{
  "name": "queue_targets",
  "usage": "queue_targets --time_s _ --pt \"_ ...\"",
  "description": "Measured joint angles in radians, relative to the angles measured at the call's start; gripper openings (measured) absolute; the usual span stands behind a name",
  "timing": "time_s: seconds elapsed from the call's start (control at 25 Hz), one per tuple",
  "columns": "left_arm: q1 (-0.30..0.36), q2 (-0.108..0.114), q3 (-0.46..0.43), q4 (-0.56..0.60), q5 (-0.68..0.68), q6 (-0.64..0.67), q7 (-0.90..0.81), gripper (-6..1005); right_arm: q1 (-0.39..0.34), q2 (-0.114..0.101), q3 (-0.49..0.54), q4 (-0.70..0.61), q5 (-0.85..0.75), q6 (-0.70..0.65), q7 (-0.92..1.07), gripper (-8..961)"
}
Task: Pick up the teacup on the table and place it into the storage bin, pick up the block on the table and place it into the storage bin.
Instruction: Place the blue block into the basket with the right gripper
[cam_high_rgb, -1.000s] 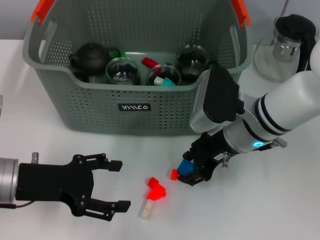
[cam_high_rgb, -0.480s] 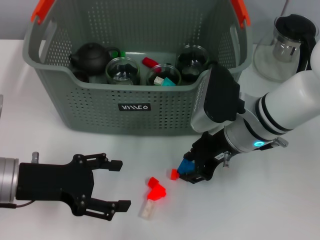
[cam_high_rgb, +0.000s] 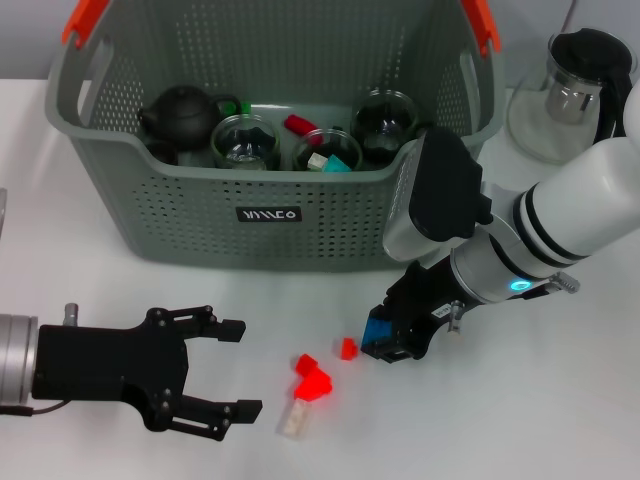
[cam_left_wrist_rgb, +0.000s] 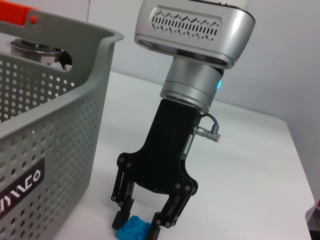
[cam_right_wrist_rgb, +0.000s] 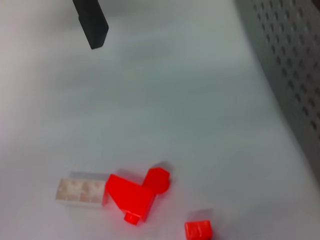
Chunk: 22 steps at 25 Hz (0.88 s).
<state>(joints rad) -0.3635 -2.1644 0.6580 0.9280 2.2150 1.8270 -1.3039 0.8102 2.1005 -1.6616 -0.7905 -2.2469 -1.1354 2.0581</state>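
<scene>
Five loose blocks: we count one blue block (cam_high_rgb: 378, 334), three red blocks (cam_high_rgb: 313, 381) and one pale block (cam_high_rgb: 294, 419) on the surface (cam_high_rgb: 560, 400).
Right gripper (cam_high_rgb: 386, 342): our fingers are about half open, pinching the blue block.
Left gripper (cam_high_rgb: 238, 369): wide open, holding nothing.
Storage bin (cam_high_rgb: 265, 214): one, behind the blocks.

This looks like a robot test lab: a plain white table (cam_high_rgb: 560, 420) runs up to a bare pale wall (cam_left_wrist_rgb: 280, 55) at the upper right of the left wrist view. Tea things and toy blocks serve as props, with a glass kettle (cam_high_rgb: 568, 92) at the head view's upper right.
</scene>
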Motion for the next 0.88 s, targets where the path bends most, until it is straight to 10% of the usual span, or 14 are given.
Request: queue_targets --time_s 0.56,0.88 --pt "0.006 0.000 -0.018 0.000 0.000 0.010 0.001 946 -0.129 -0.003 0.213 -0.418 -0.032 -0.397 0.013 432" --pt "0.000 0.000 -0.025 0.000 -0.001 0.011 0.007 946 -0.074 -0.001 0.430 -0.672 0.174 -0.542 0.027 432"
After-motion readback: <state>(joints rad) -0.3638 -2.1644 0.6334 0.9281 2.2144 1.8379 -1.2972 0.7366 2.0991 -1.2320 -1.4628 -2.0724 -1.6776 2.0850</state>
